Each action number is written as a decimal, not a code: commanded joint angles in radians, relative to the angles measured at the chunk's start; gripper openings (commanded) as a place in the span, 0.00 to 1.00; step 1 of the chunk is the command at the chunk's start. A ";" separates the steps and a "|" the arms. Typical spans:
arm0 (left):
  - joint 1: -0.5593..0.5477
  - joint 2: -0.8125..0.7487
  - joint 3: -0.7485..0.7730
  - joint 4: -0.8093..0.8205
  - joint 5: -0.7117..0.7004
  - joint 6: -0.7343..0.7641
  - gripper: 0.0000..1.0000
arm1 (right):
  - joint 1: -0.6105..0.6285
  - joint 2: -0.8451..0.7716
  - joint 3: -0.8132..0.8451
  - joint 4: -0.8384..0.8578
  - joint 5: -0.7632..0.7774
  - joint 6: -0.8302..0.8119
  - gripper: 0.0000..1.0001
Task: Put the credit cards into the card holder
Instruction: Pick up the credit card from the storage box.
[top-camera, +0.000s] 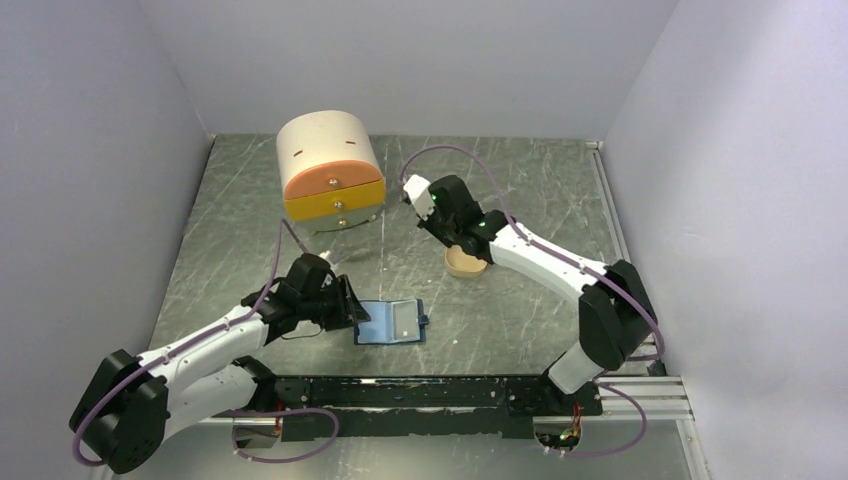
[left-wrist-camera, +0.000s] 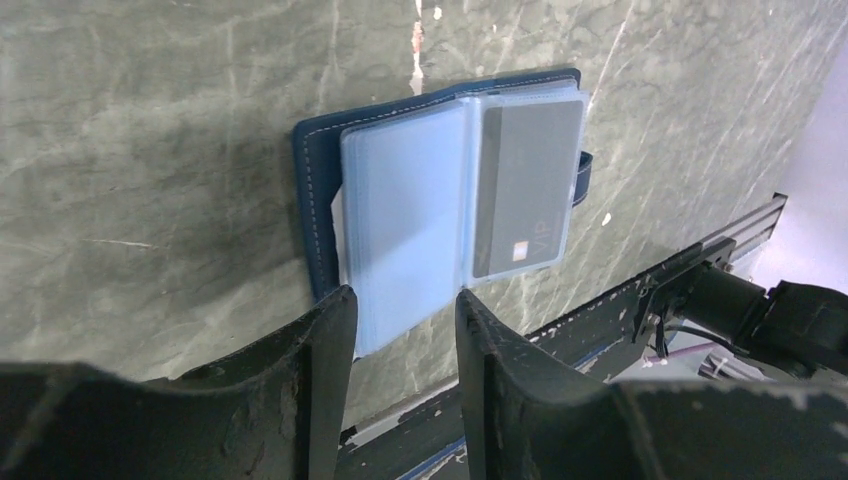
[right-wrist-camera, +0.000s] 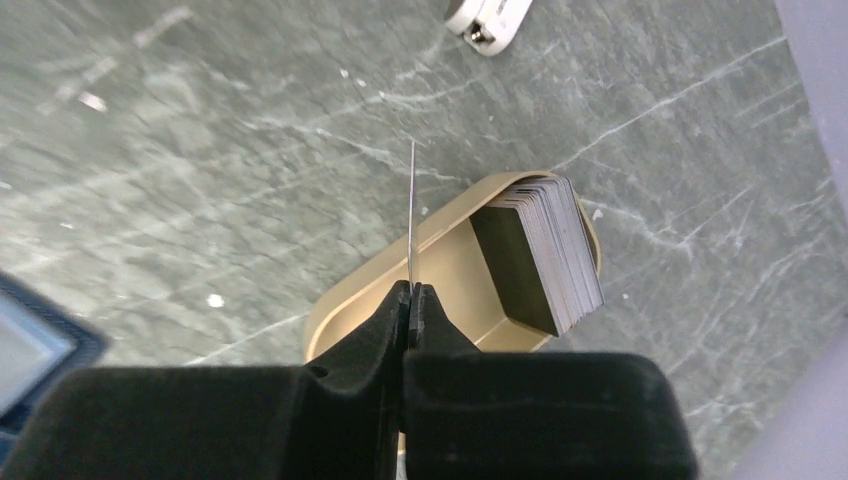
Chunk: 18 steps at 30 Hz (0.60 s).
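One thin pale credit card (right-wrist-camera: 411, 215) is clamped edge-on in the fully closed right pincer (right-wrist-camera: 411, 290), over the tan rounded metal tin (right-wrist-camera: 455, 265) holding the rest of the grey cards (right-wrist-camera: 560, 250). The navy-blue folding card holder (top-camera: 392, 322) lies open on the grey marbled tabletop (top-camera: 500, 310), with the left pincer (left-wrist-camera: 403, 310) half-open around its sleeve edge.

1. "VIP" in pale letters, low on the dark credit card (left-wrist-camera: 527, 185) inside the card holder (left-wrist-camera: 312, 170), just past the left pincer (left-wrist-camera: 405, 302) and a bit to its right.
2. Next to those letters, a tiny white and orange mark, too small to read.
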 joint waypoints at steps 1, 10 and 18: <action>0.015 -0.028 0.024 -0.044 -0.050 -0.001 0.45 | 0.005 -0.080 0.059 -0.075 -0.083 0.198 0.00; 0.037 -0.030 0.006 -0.017 0.007 -0.014 0.36 | 0.019 -0.278 -0.113 0.093 -0.281 0.513 0.00; 0.042 0.046 -0.012 0.022 0.031 0.000 0.24 | 0.022 -0.245 -0.258 0.243 -0.487 0.928 0.00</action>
